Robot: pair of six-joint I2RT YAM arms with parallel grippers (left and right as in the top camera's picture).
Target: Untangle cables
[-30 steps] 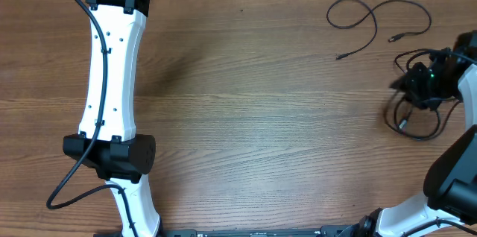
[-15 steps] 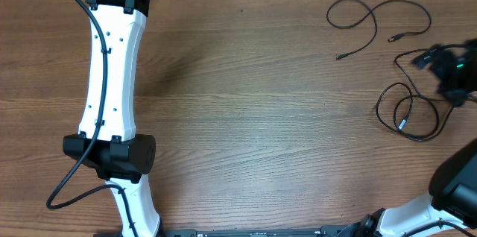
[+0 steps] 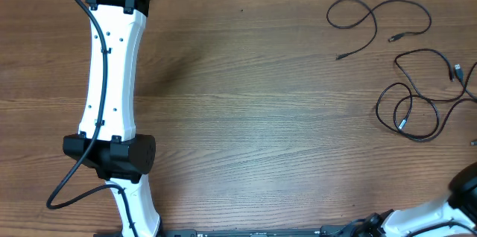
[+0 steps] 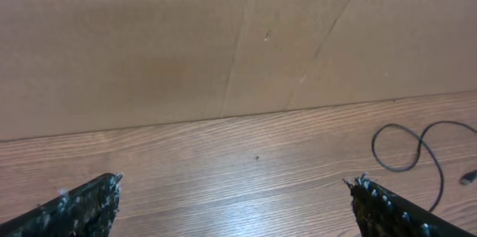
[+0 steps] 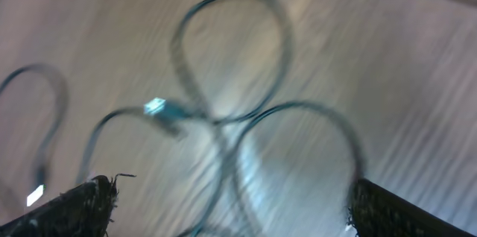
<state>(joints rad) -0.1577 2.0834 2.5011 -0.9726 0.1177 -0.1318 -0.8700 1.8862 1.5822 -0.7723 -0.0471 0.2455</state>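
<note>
One thin black cable point(image 3: 373, 15) lies alone at the back right of the table, its plug ends free; part of it shows in the left wrist view point(image 4: 417, 146). The other cables point(image 3: 412, 103) lie looped over each other near the right edge, with a silvery tip by the edge. They show blurred in the right wrist view point(image 5: 238, 110). My right gripper point(image 5: 231, 207) is open and empty above these loops; it is out of the overhead view. My left gripper point(image 4: 235, 207) is open and empty at the table's far left end, over bare wood.
The left arm point(image 3: 112, 80) lies along the left side of the table, with a thick black wire point(image 3: 63, 185) by its base. A cardboard wall point(image 4: 223, 36) stands behind the table. The right arm's base point(image 3: 455, 207) is at the front right corner.
My right gripper has drawn back off the right edge of the overhead view, leaving the looped cables on the table. The loops have spread out. The left arm has not moved.
</note>
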